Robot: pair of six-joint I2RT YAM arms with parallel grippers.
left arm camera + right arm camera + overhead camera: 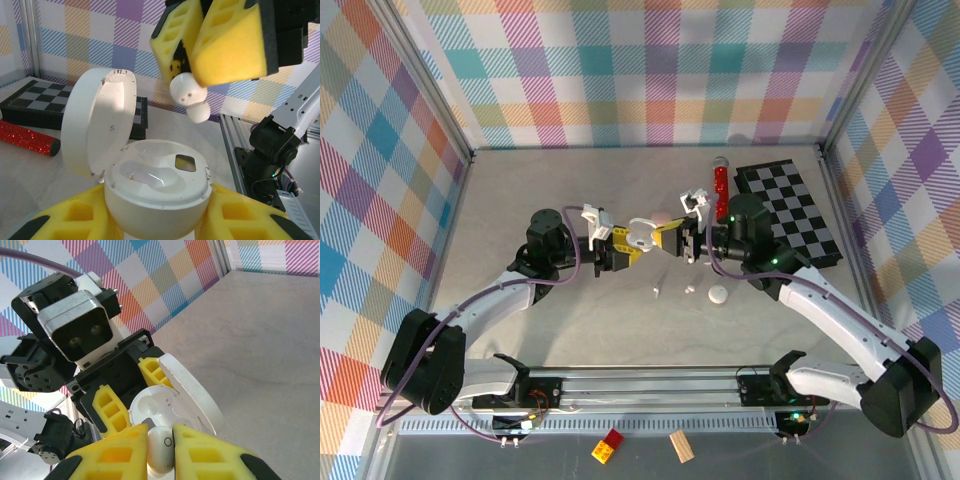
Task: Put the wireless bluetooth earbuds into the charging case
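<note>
Between the right gripper's [192, 60] yellow foam pads [230, 45], pinched almost together, sits a glossy white bean-shaped plastic earbud [190, 97], its rounded end poking out past the tips. Just below those tips, the left gripper [157, 225] clamps a round white plastic charging case [155, 187] by its base, with the hinged lid [100, 125] upright and the moulded recess bare. The risk, as I judge it: the earbud looks skewed to its well, so pressing down could jam it on the rim or squirt it from the foam. Farther beneath both grippers, a tiny white piece [657, 291] and a white pebble-like lump [719, 294] lie loose on the grey tabletop [570, 330].
</note>
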